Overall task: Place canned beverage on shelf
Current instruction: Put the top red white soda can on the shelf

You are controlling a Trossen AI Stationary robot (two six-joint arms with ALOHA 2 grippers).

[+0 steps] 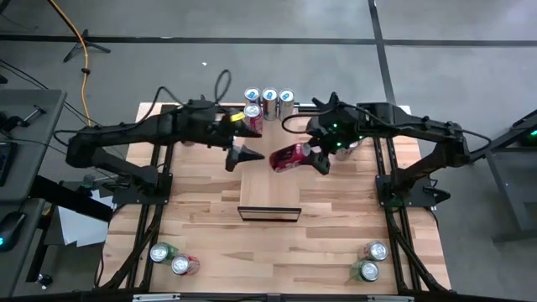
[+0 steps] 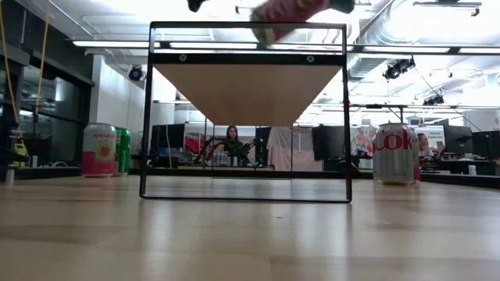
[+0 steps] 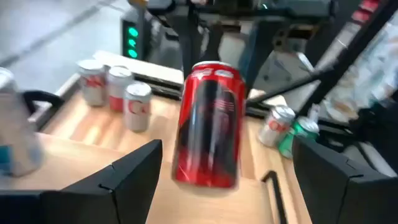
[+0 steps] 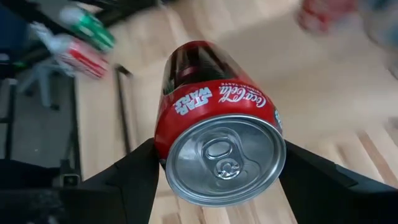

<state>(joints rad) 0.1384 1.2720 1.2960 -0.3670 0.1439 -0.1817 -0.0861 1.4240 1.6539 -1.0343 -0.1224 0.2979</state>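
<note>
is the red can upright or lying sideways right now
Sideways: the red can lies horizontally in the right gripper above the shelf.

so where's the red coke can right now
High view: the red can sits in the right gripper, raised over the shelf near centre, with the open left gripper beside it.

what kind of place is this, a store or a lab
Most likely a robotics lab or test workspace, not a store. Two arms are mounted at a plank wooden table on a bare concrete floor, drink cans are staged in small groups, and the low view shows open ceiling ducts, strip lights and a seated person behind.
</note>
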